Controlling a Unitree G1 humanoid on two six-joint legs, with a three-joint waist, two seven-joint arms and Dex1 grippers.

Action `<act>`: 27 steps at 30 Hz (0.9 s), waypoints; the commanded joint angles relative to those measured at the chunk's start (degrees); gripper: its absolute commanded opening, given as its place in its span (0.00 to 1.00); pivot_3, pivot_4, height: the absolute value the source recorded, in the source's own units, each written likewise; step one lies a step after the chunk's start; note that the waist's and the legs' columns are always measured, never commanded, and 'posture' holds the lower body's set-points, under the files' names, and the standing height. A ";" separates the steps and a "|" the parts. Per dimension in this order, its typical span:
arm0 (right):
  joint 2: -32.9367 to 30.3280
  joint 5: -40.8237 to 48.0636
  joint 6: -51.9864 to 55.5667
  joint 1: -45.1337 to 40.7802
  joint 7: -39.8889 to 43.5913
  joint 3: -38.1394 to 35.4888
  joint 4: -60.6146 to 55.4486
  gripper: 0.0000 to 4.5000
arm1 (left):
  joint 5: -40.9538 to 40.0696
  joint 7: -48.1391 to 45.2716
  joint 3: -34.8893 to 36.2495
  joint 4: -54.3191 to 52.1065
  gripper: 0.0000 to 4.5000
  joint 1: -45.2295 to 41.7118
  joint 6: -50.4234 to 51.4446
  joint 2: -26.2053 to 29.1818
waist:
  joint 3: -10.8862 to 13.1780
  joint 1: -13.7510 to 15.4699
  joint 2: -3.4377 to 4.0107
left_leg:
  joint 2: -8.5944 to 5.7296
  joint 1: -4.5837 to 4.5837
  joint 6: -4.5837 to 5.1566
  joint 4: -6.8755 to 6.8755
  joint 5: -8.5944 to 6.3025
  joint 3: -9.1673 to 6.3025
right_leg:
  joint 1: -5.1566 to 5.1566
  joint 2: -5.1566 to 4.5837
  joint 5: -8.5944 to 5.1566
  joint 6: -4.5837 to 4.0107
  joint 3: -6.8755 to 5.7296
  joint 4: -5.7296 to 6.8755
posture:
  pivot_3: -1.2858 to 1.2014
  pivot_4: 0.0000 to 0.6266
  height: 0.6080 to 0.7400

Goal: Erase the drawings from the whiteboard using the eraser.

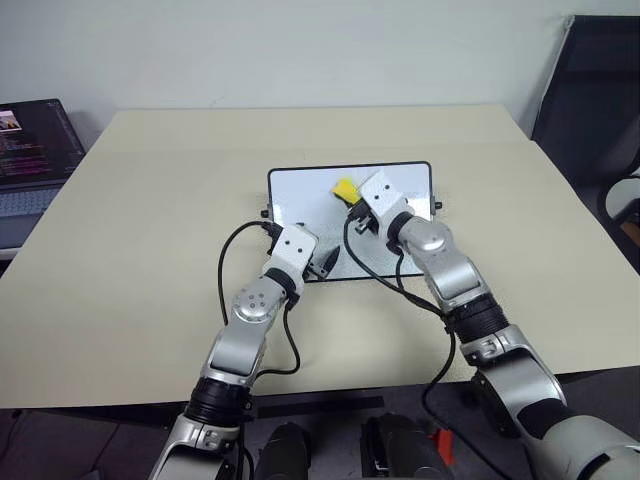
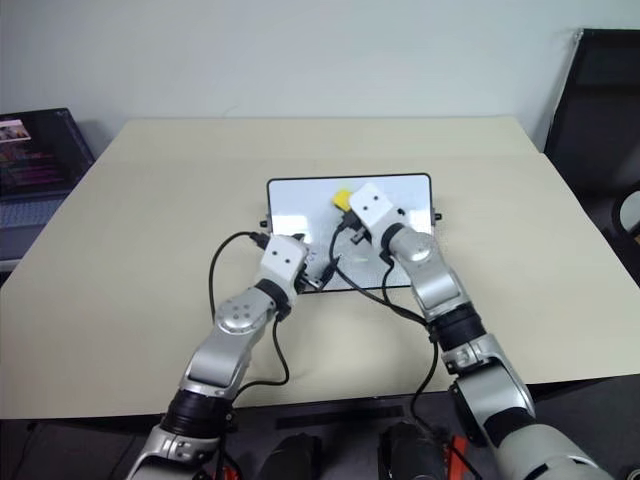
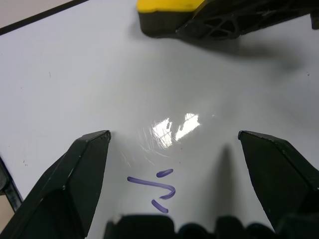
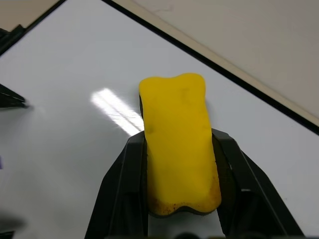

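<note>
Eraser (image 4: 178, 144), bright yellow block with dark underside, pinched by right gripper (image 4: 179, 164) above glossy whiteboard (image 1: 300, 190); purple drawings (image 3: 157, 189) between spread left gripper (image 3: 174, 144) fingers

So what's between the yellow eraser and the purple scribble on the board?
In the left wrist view, only bare glossy whiteboard with a light glare lies between the eraser and the scribble.

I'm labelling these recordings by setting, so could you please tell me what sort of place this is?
Probably an office or lab: a broad beige table, an open dark-screened laptop at its edge, a dark chair by a plain pale wall.
</note>
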 commanded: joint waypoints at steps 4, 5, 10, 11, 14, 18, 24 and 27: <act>-0.61 -0.96 1.46 0.55 -1.53 -0.75 -0.07 0.29 | 0.02 -0.32 -0.24 -1.41 1.00 -0.45 -0.94 -0.20 | 0.00 0.02 0.00 | 0.00 0.00 0.00 0.01 0.00 0.00 | 0.00 0.00 0.00 0.00 -0.01 0.02 | 0.52 0.24 1.00; -0.46 -0.97 1.63 0.99 -1.18 -0.28 -0.68 0.29 | 0.04 -0.32 -0.25 -1.49 1.00 -0.35 -0.93 -0.21 | 0.00 0.02 0.00 | 0.00 0.00 0.00 0.02 0.00 0.00 | 0.01 0.00 0.00 0.00 -0.01 0.02 | 0.52 0.24 1.00; 0.12 -1.09 2.77 4.25 1.65 2.76 -5.10 0.29 | 0.06 -0.19 -0.08 -1.49 1.00 -0.23 -1.01 -0.18 | 0.00 -0.04 0.00 | 0.01 0.00 0.00 0.00 0.00 0.00 | 0.01 0.00 0.00 0.00 0.00 -0.01 | 0.52 0.24 1.00; 0.21 -0.97 3.43 5.19 2.24 3.28 -6.17 0.29 | 0.07 -0.17 -0.03 -1.46 1.00 -0.22 -1.04 -0.15 | 0.00 -0.06 0.00 | 0.01 0.00 0.00 -0.01 0.00 0.00 | 0.00 0.00 0.00 0.00 0.00 -0.01 | 0.52 0.24 1.00; -0.06 -1.51 4.76 7.78 3.15 4.39 -8.43 0.29 | 0.16 -0.07 0.08 -1.44 1.00 -0.10 -1.14 -0.04 | -0.01 -0.18 0.01 | 0.02 0.02 0.00 -0.01 0.00 0.01 | 0.00 0.00 0.00 0.00 0.01 0.01 | 0.52 0.24 1.00; -0.97 -2.19 4.14 5.87 0.25 1.49 -5.06 0.29 | 0.20 0.03 -0.01 -1.58 1.00 0.18 -1.15 -0.11 | -0.01 -0.16 0.01 | 0.01 0.07 0.01 0.02 0.01 0.01 | 0.02 0.00 0.01 0.00 0.01 0.06 | 0.52 0.24 1.00; -2.45 -2.46 0.93 0.83 -5.43 -2.40 1.92 0.29 | 0.25 -0.25 -0.64 -1.45 1.00 -0.13 -1.20 -0.59 | -0.03 0.07 -0.02 | -0.02 0.09 0.07 0.08 0.06 0.00 | 0.08 0.00 0.07 0.02 0.00 0.04 | 0.52 0.24 1.00; -2.41 -2.49 0.14 0.60 -6.30 -2.58 2.50 0.29 | 0.21 -0.52 -0.71 -1.42 1.00 -0.21 -1.28 -0.51 | -0.03 0.04 -0.02 | -0.03 0.07 0.07 0.07 0.06 0.01 | 0.08 0.00 0.07 0.02 0.02 0.00 | 0.52 0.24 1.00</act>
